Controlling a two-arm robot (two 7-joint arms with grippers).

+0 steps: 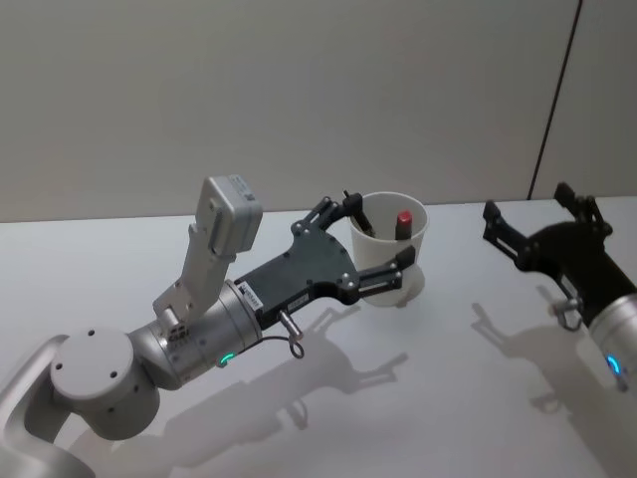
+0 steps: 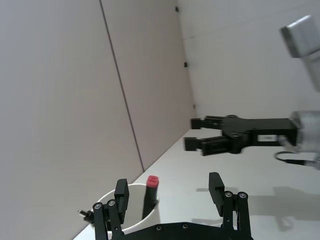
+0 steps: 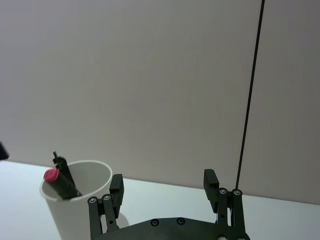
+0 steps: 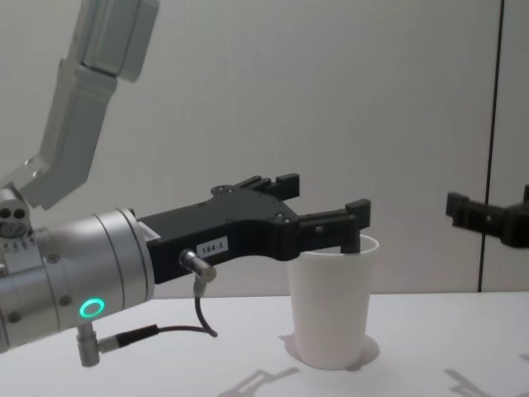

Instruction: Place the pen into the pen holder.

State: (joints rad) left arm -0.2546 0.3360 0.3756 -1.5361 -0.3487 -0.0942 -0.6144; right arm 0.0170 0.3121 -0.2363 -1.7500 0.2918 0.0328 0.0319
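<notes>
The pen, dark-bodied with a red cap, stands leaning inside the pen holder, a white paper cup upright on the bench, its cap showing just above the rim. By the look of it, the placing itself is done. The left pincer sits at the cup's rim with its fingers apart, one on either side of the cup and clamped on nothing; what seems left is for it to draw clear without tipping the cup. The right pincer hangs well apart to the right above the bench, fingers spread and empty.
</notes>
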